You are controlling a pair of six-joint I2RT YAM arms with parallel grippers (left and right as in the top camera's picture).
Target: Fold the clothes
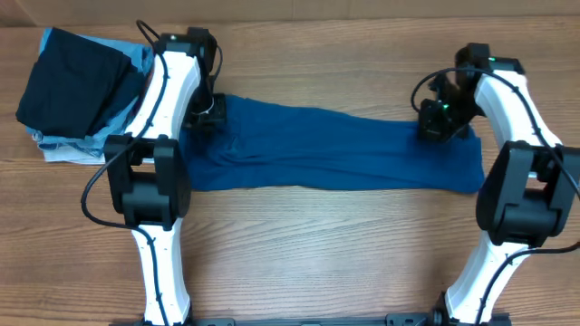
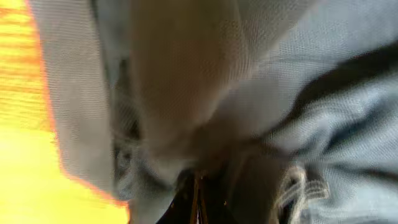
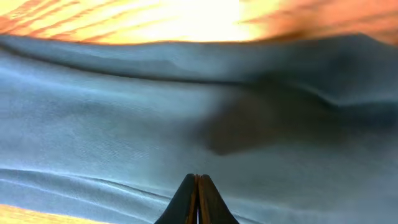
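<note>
A brown wood-grain surface (image 1: 317, 254) fills the overhead view. At its far left corner lies a folded black garment (image 1: 68, 86) on top of a stack of pale light-blue garments (image 1: 63, 149), just beside the left arm.

The plain royal-blue short-sleeved T-shirt (image 1: 335, 149) lies as a long, slightly wrinkled band across the middle of the surface, running left to right. The left gripper (image 1: 207, 116) sits at its left end and the right gripper (image 1: 437, 122) at its far right corner. Both have their fingers pressed together at the cloth. Whether any fabric is nipped between them cannot be told.
</note>
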